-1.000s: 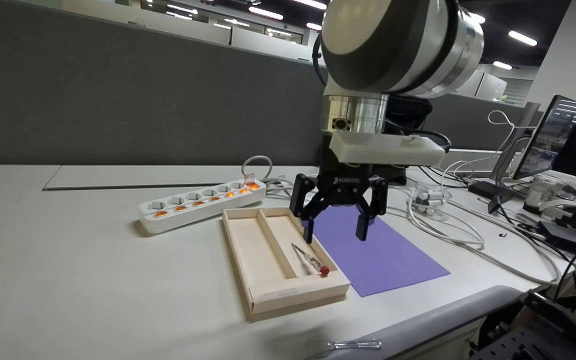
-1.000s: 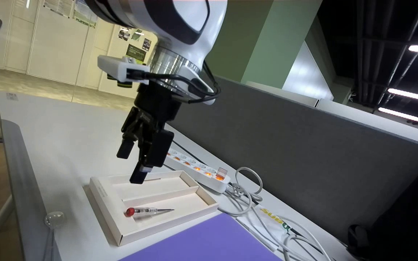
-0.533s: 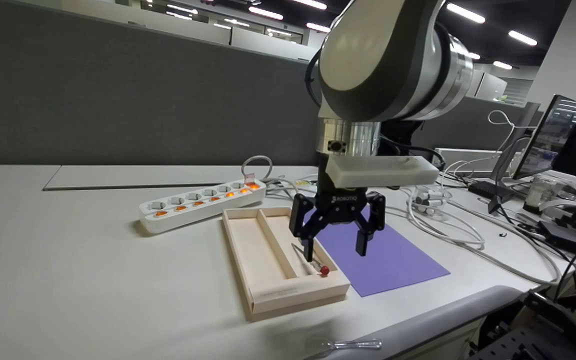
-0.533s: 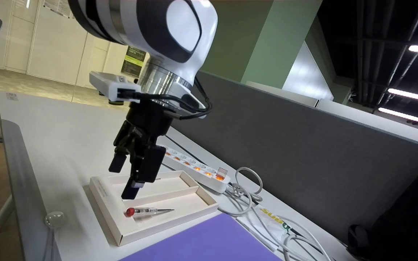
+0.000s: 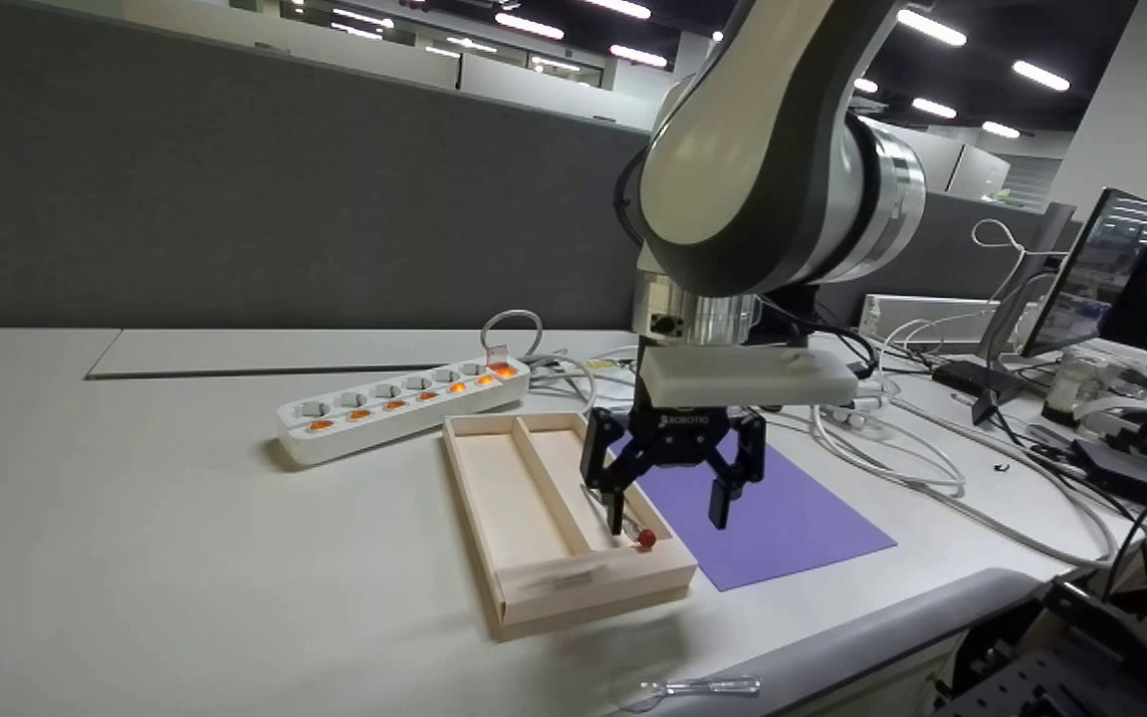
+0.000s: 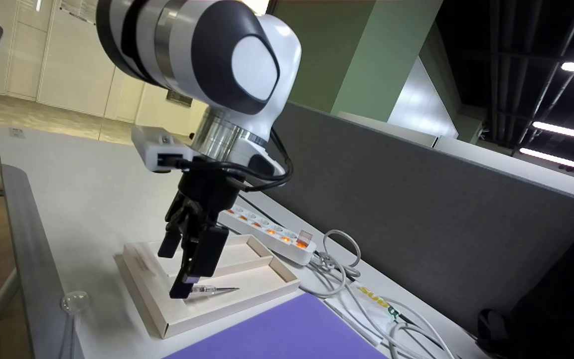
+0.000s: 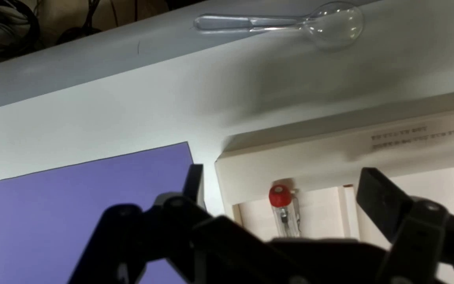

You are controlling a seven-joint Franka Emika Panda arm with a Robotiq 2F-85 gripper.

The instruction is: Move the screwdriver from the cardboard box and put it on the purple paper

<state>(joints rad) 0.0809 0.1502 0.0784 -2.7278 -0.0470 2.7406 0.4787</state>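
Note:
The screwdriver (image 5: 645,538) lies in one compartment of the cardboard box (image 5: 593,583), its red cap toward the near end. In the wrist view the screwdriver's red-capped clear handle (image 7: 280,196) shows; its shaft is hidden behind the gripper body. In an exterior view the shaft and part of the handle (image 6: 207,289) show, while a finger covers the red cap. My gripper (image 5: 667,525) is open and empty above the box (image 7: 290,163), with its fingers (image 7: 284,181) to either side of the handle. The purple paper (image 5: 783,518) lies flat beside the box and also shows in the wrist view (image 7: 132,177).
A white power strip (image 5: 404,413) with lit orange switches lies behind the box. Loose cables (image 5: 892,468) run beyond the paper. A clear plastic spoon (image 7: 250,23) lies at the table's front edge. A grey partition (image 5: 285,199) stands along the back.
My gripper has moved down toward the box and stays open. The screwdriver, box and paper have not moved.

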